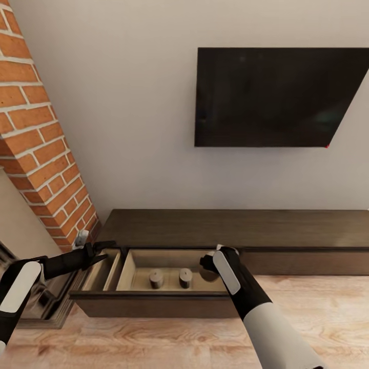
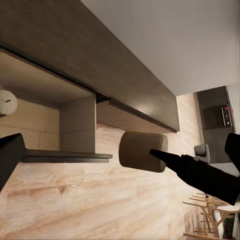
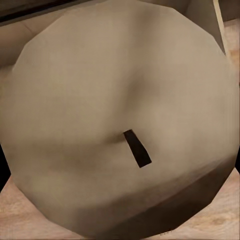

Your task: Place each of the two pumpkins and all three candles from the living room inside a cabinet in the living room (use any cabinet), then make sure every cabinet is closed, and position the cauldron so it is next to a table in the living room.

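Right hand (image 1: 209, 262) poised over open cabinet (image 1: 154, 302), gripping candle (image 3: 120, 120).

The cabinet (image 1: 230, 228) is dark-brown wood with a fine straight grain, matt; its open drawer (image 1: 154, 300) is lined in a paler, smooth beige board. The candles (image 1: 156, 278) look waxy and dull — the one seen close in the right wrist view (image 3: 120, 115) is smooth beige with a short black wick. The floor (image 1: 154, 338) is light wood with strong swirling grain and a slight sheen. The brick column (image 1: 41, 148) is rough red brick with pale mortar; the wall (image 1: 128, 102) is plain matt; the screen (image 1: 277, 97) is smooth black.
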`<state>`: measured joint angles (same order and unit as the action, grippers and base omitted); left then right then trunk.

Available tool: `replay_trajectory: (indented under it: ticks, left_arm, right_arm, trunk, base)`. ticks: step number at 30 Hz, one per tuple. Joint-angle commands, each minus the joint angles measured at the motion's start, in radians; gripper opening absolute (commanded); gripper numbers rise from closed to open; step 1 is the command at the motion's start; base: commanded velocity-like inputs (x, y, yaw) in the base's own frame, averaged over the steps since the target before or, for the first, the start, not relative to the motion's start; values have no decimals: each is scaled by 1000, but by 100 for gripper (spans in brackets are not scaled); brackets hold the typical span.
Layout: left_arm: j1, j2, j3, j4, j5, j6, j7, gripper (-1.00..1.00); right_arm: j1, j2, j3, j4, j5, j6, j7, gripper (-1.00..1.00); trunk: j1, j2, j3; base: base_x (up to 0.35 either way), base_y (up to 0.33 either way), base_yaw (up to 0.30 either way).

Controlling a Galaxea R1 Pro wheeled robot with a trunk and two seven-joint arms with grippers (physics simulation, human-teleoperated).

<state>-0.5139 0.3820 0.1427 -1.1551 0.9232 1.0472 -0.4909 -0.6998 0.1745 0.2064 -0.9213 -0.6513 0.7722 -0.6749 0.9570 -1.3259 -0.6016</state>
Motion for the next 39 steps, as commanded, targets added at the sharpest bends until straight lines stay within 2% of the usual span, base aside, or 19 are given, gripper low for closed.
replay_trajectory:
  ticks: [1,6,27,35,39]
  left_arm:
    - [0,0,0,0,0,0,0,100]
    - [0,0,0,0,0,0,0,100]
    - [0,0,0,0,0,0,0,100]
    - [0,0,0,0,0,0,0,100]
    - [0,0,0,0,0,0,0,100]
  right_arm:
    - [0,0,5,4,2,-4,0,-100]
    - [0,0,23,24,4,-14,0,-100]
    - [-16,0,27,156,6,-49,0,-100]
    - [-17,0,27,198,43,-62,0,-100]
    - [-17,0,27,214,49,-86,0,-100]
  trunk:
    - [0,0,0]
    - [0,0,0]
    - [0,0,0]
    - [0,0,0]
    - [0,0,0]
  base:
    - [237,102,0]
    - [182,31,0]
    - [101,1,0]
    - [30,0,0]
    - [81,0,0]
